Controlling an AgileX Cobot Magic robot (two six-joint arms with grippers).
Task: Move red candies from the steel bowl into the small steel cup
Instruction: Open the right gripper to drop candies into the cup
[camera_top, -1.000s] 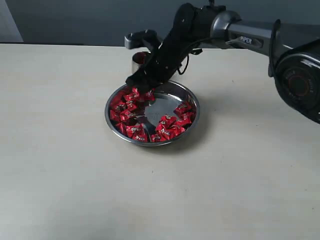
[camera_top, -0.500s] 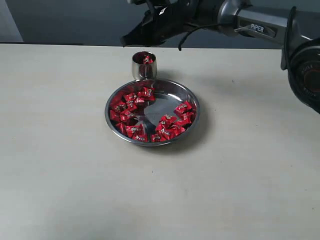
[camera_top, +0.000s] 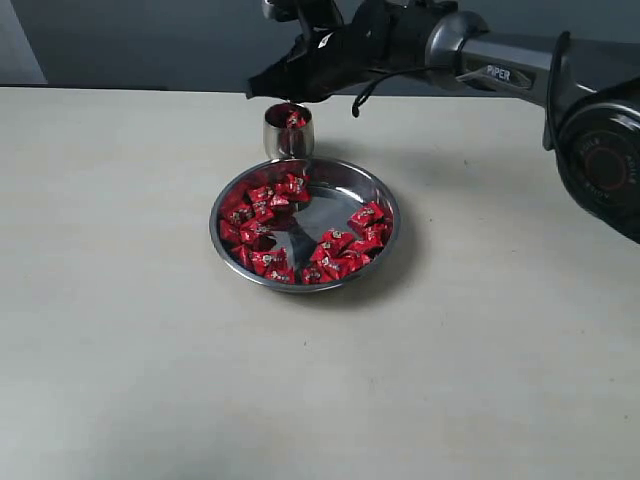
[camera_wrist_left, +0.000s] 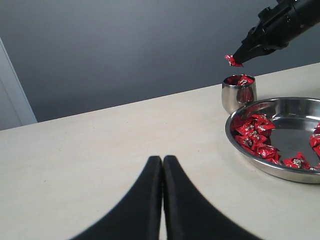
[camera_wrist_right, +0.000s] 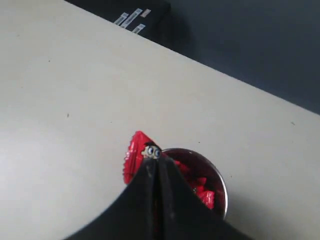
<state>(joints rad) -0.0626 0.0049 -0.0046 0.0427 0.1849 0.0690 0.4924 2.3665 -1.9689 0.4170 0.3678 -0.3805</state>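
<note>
Pale beige table (camera_top: 120, 350) fills the exterior view, with a dull grey wall (camera_wrist_left: 125, 50) behind it and a white panel (camera_wrist_left: 12, 95) at one edge. One black right arm (camera_top: 500, 70) reaches across from the right side, high over the far part of the table. One steel bowl (camera_top: 392, 215) sits near the middle. One small steel cup (camera_top: 288, 143) stands upright just behind its rim; whether the two touch cannot be told.

The exterior view hides what the right gripper (camera_top: 258, 92) carries. The left wrist view shows it from the side: the claw is pinched on a single held candy (camera_wrist_left: 230, 60), hanging in the air above the cup near its rim. The right wrist view looks straight down past the closed fingers and shows that candy at the tips, with the cup's mouth, full of red, right beside it. Only this view shows a dark box (camera_wrist_right: 132, 15) with pale labels at the table's far edge.

The left gripper (camera_wrist_left: 162, 162) hovers high over bare table, well apart from the bowl, fingers pressed together on nothing.

Red candies (camera_top: 262, 205) lie in two clusters in the bowl, roughly two dozen, with bare steel between; several more fill the cup.
</note>
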